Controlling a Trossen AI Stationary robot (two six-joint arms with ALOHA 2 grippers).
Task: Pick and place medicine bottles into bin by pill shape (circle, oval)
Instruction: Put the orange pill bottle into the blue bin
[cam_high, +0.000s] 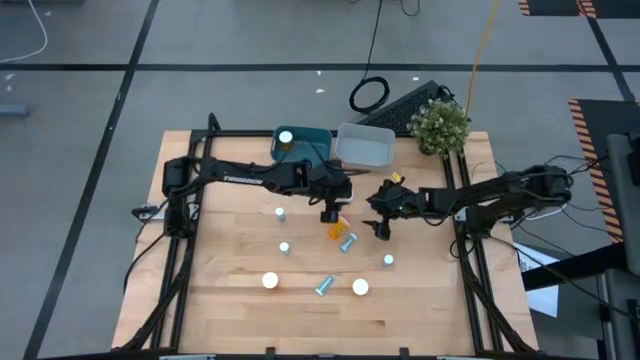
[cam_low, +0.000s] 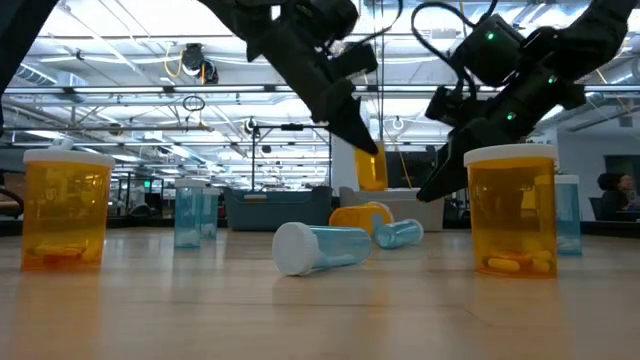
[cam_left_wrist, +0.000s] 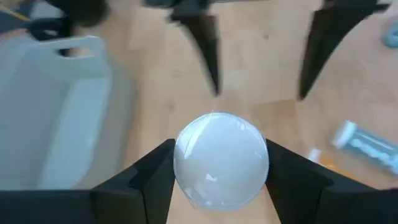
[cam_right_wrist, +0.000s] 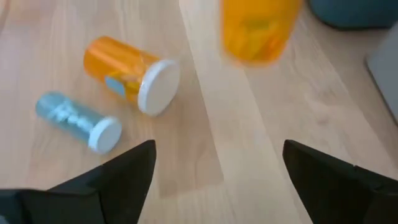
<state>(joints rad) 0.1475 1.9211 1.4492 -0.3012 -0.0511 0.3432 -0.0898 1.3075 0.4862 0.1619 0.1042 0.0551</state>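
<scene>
Orange bottle (cam_low: 371, 166) with a white cap (cam_left_wrist: 221, 159) hangs clear of the bench (cam_high: 230, 300), clamped on both sides by the fingers of the left gripper (cam_high: 328, 213), which sits over the bench's middle near the teal bin (cam_high: 312, 145) and the grey bin (cam_high: 364, 146). Under it a second orange bottle (cam_right_wrist: 132, 73) lies on its side, touching or just beside a fallen pale-blue bottle (cam_right_wrist: 78, 121). The right gripper (cam_high: 381, 228) hovers close by with its fingers (cam_right_wrist: 112, 180) spread wide, holding nothing. More bottles stand upright about the bench, among them an orange one (cam_low: 511, 210) and a pale-blue one (cam_low: 187, 214).
</scene>
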